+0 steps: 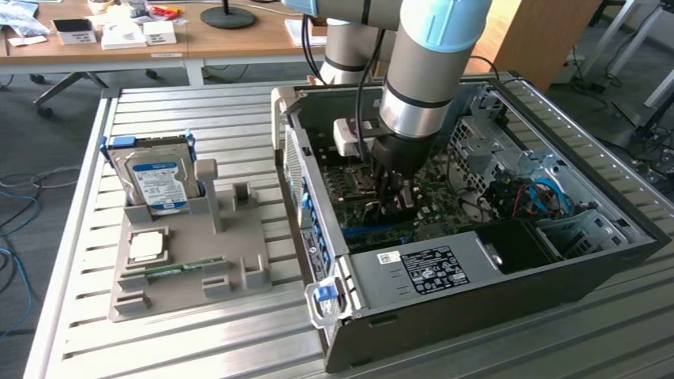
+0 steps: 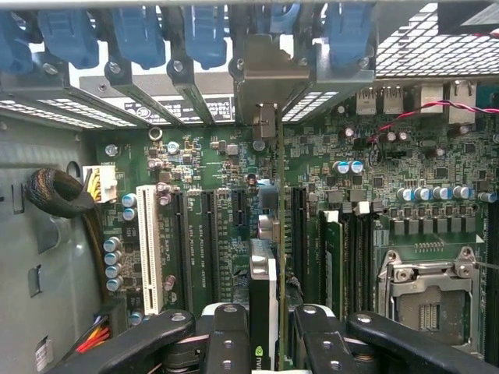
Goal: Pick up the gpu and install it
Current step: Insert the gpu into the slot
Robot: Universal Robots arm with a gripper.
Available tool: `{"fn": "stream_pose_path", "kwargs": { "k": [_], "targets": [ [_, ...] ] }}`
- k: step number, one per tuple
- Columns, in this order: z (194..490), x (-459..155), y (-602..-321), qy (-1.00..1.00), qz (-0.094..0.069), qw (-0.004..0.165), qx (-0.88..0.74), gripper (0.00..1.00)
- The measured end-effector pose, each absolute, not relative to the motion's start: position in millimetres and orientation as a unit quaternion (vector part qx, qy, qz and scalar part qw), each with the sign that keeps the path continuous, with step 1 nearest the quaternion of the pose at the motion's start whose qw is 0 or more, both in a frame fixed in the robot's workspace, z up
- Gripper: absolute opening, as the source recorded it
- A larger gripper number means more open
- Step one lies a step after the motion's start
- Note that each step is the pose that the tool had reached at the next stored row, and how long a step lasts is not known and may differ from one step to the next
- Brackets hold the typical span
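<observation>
In the wrist view the gpu (image 2: pixel 263 300) is a thin dark card seen edge-on, with a green logo near my fingers. My gripper (image 2: pixel 269 319) is shut on it, one black finger (image 2: pixel 226 339) on each side. The card's silvery bracket (image 2: pixel 269 74) reaches the row of rear slot openings. The card stands over the black expansion slots of the green motherboard (image 2: pixel 226 156); I cannot tell whether it is seated. In the exterior view my gripper (image 1: pixel 395 204) is deep inside the open computer case (image 1: pixel 474 292), pointing down at the motherboard.
Blue slot latches (image 2: pixel 140 35) line the case's rear wall. A white slot (image 2: pixel 146 241), memory slots and a processor socket (image 2: pixel 425 288) flank the card. Outside the case, a grey holder (image 1: pixel 185 264) carries a silver hard drive (image 1: pixel 158 180), a processor (image 1: pixel 145 246) and a memory stick (image 1: pixel 169 271).
</observation>
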State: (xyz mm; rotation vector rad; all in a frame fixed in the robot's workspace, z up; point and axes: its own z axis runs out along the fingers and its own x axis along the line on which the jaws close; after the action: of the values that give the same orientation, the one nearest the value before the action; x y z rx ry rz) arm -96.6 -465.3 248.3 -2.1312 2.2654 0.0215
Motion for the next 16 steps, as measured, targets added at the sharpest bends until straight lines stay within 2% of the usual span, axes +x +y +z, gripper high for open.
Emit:
{"fn": "stream_pose_path", "kwargs": {
  "k": [16],
  "targets": [
    [243.8,-97.2,-465.4,0.728,0.008,0.017,-0.685,0.27]
  ]
}}
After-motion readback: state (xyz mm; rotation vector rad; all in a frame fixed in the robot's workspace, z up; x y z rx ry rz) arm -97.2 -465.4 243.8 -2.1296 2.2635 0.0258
